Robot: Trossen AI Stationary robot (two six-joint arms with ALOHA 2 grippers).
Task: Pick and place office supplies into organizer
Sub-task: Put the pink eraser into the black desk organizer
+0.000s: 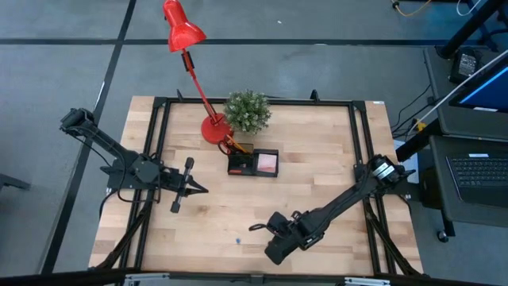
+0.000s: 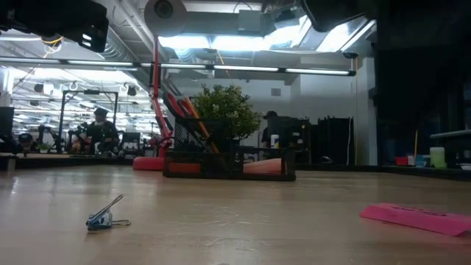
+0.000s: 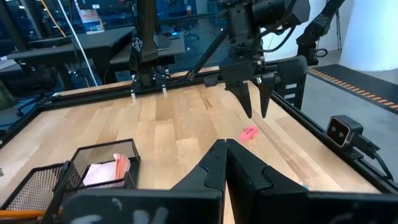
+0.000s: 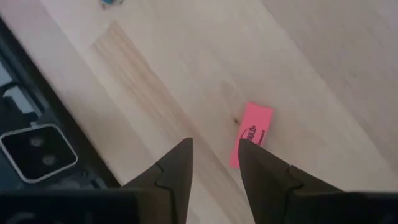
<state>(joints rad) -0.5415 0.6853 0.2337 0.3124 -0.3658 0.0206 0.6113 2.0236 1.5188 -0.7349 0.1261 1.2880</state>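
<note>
High view: the counter (image 1: 317, 183) carries the organizer (image 1: 253, 163), well away from the right pincer (image 4: 214, 155). That pincer hangs narrowly parted above a pink eraser (image 4: 252, 132), apparently lining up to grasp. The left pincer (image 1: 198, 188) waits closed.

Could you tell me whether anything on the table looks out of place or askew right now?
Two supplies lie loose on the wood, away from the organizer: a pink eraser just beyond the open right hand, and a small blue binder clip nearer the table's front edge. Nothing looks spilled or damaged.
</note>
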